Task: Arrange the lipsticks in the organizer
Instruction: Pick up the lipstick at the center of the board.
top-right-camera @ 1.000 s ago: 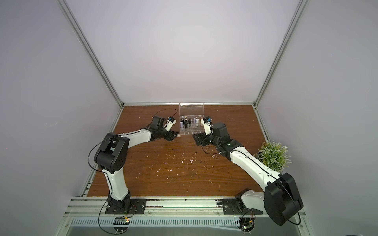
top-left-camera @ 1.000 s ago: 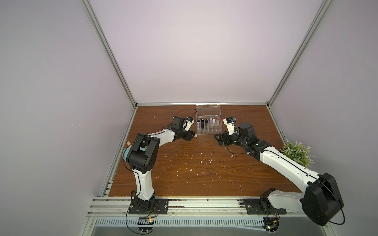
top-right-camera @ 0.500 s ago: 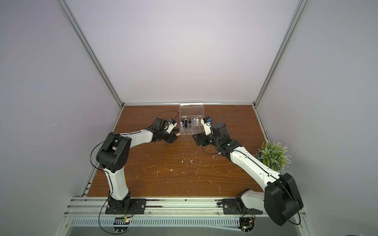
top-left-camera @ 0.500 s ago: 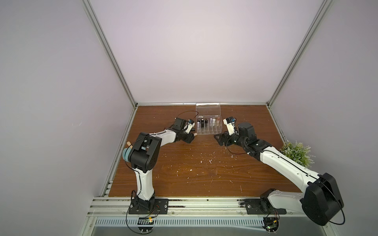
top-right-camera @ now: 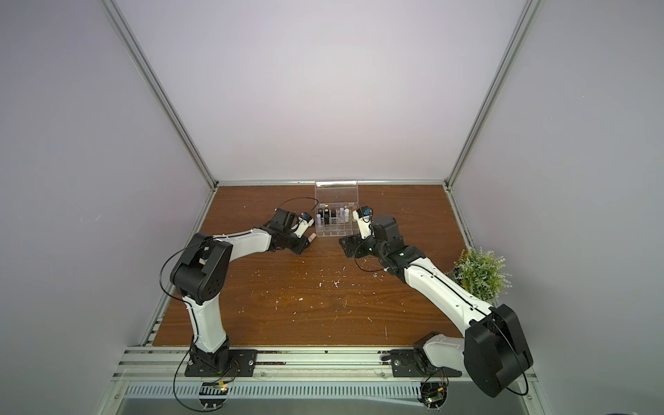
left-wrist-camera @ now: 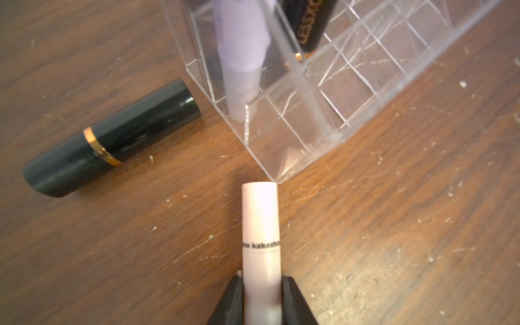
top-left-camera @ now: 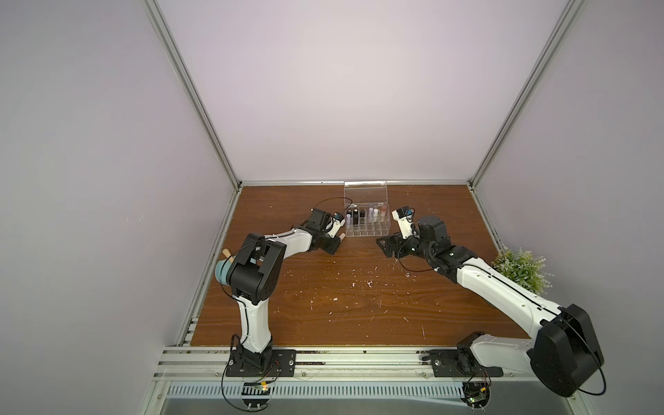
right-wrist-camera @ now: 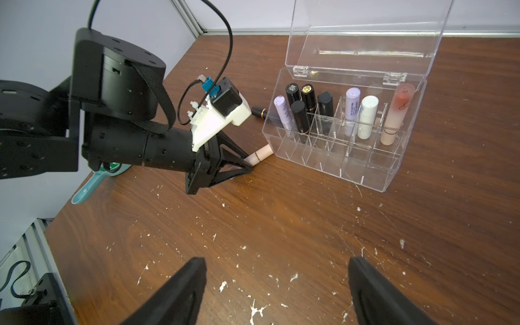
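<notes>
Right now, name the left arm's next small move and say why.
Probably lift the tube straight up, clear of the organizer's wall. The left gripper is shut on the pale pink lipstick, which lies nearly flat at the level of the table, its tip beside the corner of the clear organizer. The front compartments look empty, but that wall stands between them and the tube.

The left arm (top-left-camera: 284,242) reaches forward and low with its elbow folded, and the left end effector (left-wrist-camera: 261,281) is clamped on a pale pink lipstick (left-wrist-camera: 260,219). The right arm (top-left-camera: 499,287) stretches forward, wrist bent down, with the right end effector (right-wrist-camera: 277,264) held well above the table and its jaws spread wide.
</notes>
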You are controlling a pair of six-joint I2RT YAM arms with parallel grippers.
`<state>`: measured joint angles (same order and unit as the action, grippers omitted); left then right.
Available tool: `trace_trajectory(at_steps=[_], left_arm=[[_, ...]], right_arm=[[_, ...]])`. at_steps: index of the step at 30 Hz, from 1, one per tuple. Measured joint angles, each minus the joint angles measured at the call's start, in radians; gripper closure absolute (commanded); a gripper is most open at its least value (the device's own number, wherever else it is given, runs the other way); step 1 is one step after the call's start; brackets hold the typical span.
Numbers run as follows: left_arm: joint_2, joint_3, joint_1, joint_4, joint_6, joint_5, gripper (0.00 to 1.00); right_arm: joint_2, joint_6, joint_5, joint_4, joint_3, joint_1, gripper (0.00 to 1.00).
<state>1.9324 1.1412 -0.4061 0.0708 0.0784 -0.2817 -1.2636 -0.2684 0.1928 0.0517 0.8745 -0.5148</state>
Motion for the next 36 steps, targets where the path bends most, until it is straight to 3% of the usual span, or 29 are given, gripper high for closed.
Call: trace_trajectory(at_steps=[6,15,20,25,31,36], left_arm=[[-0.063,-0.063,0.000,-0.009,-0.018,0.011,0.79],[-0.328,-0.188,0.000,-0.108,-0.081,-0.040,0.81],[-0.426,-0.228,0.002,-0.191,-0.144,-0.184,0.82],[-0.446,-0.247,0.005,-0.285,-0.224,-0.408,0.82],[-0.466,-0.310,0.007,-0.454,-0.357,-0.628,0.82],[-0.500,-0.335,0.007,-0.578,-0.448,-0.724,0.82]], right_arm=[[0.000,0.000,0.000,0.002,0.000,0.000,0.14],[0.000,0.000,0.027,0.006,0.007,0.002,0.14],[-0.007,-0.008,0.101,0.004,0.058,0.009,0.09],[-0.026,-0.032,0.208,-0.025,0.135,0.016,0.01],[-0.055,-0.072,0.325,-0.089,0.186,0.021,0.02],[-0.081,-0.096,0.371,-0.110,0.188,0.024,0.08]])
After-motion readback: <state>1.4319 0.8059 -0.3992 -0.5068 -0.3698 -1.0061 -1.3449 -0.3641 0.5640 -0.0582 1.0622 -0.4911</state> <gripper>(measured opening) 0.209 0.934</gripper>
